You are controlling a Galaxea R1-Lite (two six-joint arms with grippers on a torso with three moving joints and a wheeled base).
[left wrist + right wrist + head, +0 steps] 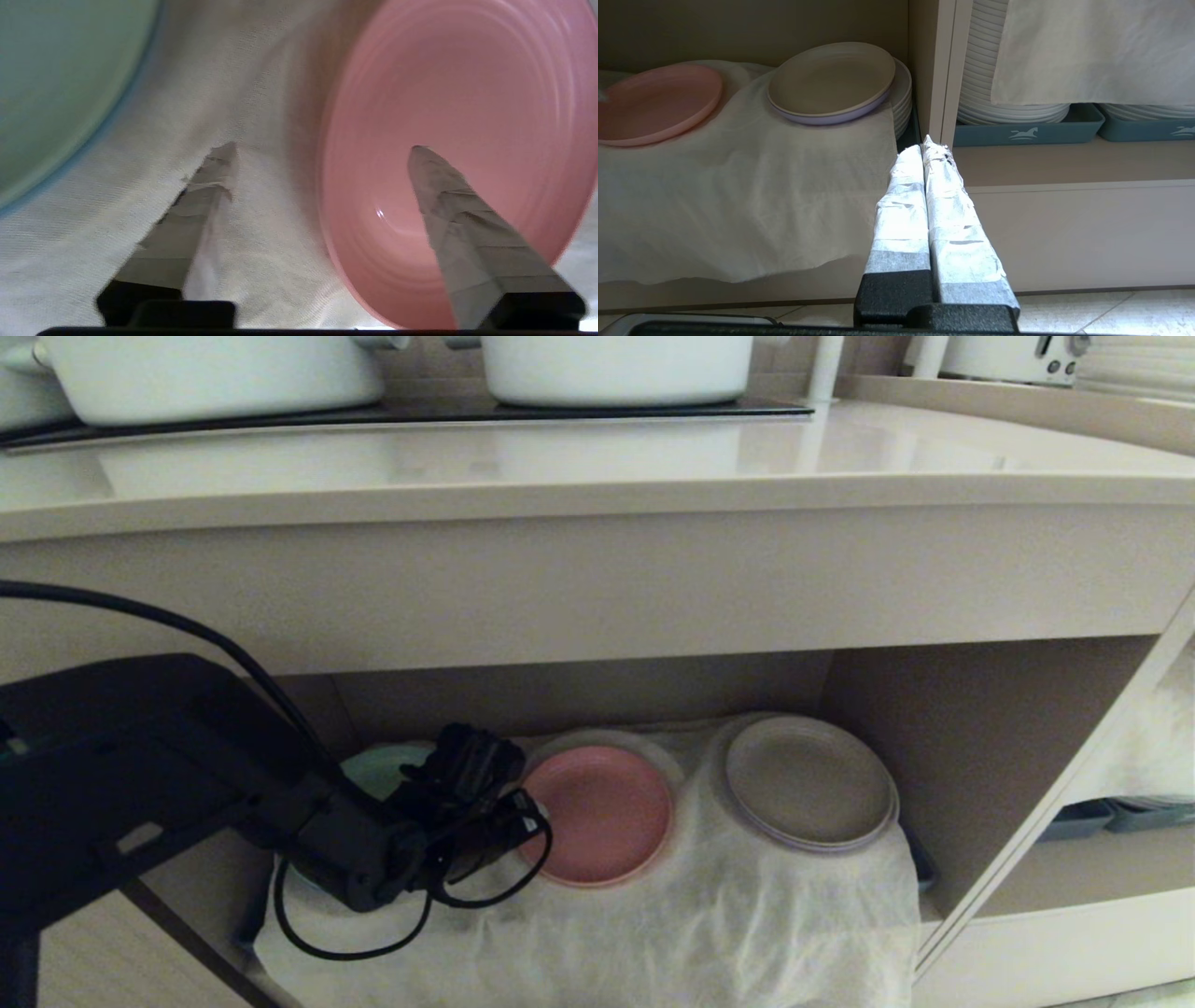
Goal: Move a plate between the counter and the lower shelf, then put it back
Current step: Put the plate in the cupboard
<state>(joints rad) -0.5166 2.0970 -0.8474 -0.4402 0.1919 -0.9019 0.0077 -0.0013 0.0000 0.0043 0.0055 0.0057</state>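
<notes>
Plates share the white cloth (653,933) of the lower shelf (943,756) in our head view: the pink plate (602,814) lies at lower centre under the counter (597,467), with our left gripper (523,821) at its left edge. Our left wrist view shows the 2 fingers (201,210) spread wide and holding nothing, 1 over the cloth and 1 over the plate at right. Our right wrist view shows the right gripper (924,149) pressed closed and empty at centre, before the shelf divider.

Plates on the cloth: one pink plate (602,814), one green (373,771), one grey-brown (808,780) on a lavender one.
</notes>
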